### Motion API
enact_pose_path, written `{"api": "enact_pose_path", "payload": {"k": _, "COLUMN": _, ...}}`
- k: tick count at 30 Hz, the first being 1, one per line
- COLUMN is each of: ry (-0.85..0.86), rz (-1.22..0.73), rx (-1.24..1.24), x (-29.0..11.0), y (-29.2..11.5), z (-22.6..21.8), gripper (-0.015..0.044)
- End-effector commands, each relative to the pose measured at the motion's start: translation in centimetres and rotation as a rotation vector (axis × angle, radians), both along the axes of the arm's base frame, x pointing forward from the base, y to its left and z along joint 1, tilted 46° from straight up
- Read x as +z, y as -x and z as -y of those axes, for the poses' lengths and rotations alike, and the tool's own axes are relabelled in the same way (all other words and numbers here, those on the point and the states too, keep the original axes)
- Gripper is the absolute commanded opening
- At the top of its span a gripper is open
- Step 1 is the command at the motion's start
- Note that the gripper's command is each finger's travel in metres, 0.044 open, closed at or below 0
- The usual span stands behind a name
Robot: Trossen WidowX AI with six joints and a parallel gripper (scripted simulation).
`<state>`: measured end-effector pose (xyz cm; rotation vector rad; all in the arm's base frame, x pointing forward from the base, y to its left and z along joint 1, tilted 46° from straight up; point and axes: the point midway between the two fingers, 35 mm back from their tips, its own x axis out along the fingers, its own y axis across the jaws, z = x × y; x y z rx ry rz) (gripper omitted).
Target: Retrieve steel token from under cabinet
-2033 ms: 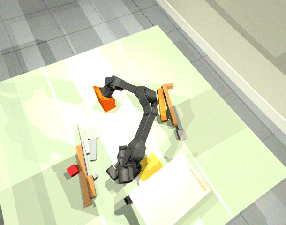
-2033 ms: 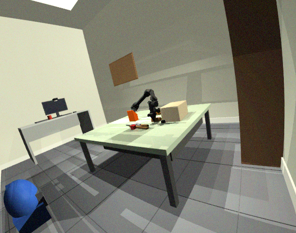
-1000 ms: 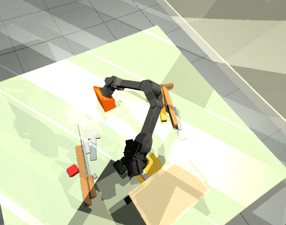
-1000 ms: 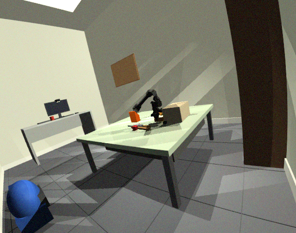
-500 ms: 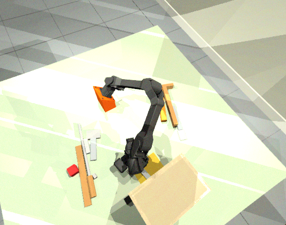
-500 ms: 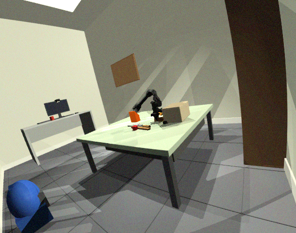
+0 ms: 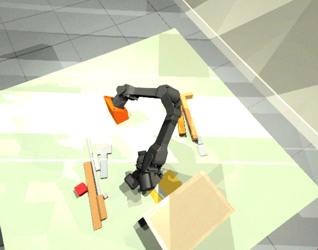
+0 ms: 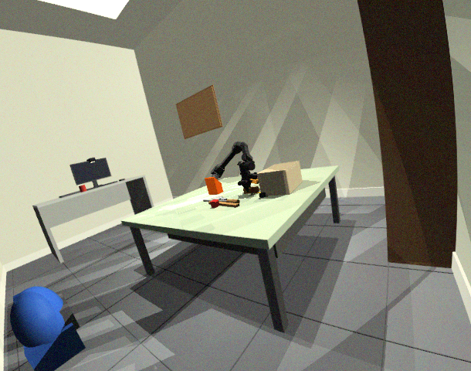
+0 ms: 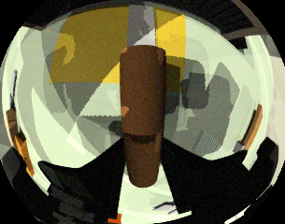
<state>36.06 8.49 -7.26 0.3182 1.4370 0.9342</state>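
Observation:
My gripper (image 9: 141, 141) (image 8: 245, 188) is shut on the brown handle (image 9: 143, 93) of a tool, low over the table in front of the cabinet. The tool's flat grey blade (image 9: 141, 25) (image 7: 161, 192) runs from the handle across the yellow marked area (image 9: 88, 51) (image 7: 170, 181) towards the cabinet (image 7: 191, 212) (image 8: 272, 182). Its far end is out of sight at the cabinet's foot. Dark vent slots show along the top of the wrist view. I cannot make out the steel token in any view.
A red block (image 7: 81, 189) (image 8: 214, 203), a long wooden strip (image 7: 92, 197), a thin grey rod tool and a grey T-shaped piece (image 7: 104, 149) lie to one side. An orange bar (image 7: 181, 126) and a wooden L-shaped piece (image 7: 189, 118) lie on the other. A small black block (image 7: 142, 222) sits by the cabinet's corner.

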Motion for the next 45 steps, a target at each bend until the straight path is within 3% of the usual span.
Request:
{"api": "enact_pose_path", "payload": {"k": 1, "ry": 0.0, "rz": -0.001, "rx": 0.002, "x": -0.2, "y": 0.6, "z": 0.2, "gripper": 0.0}}
{"api": "enact_pose_path", "payload": {"k": 45, "ry": 0.001, "rz": -0.003, "rx": 0.002, "x": -1.2, "y": 5.2, "z": 2.0, "gripper": 0.0}}
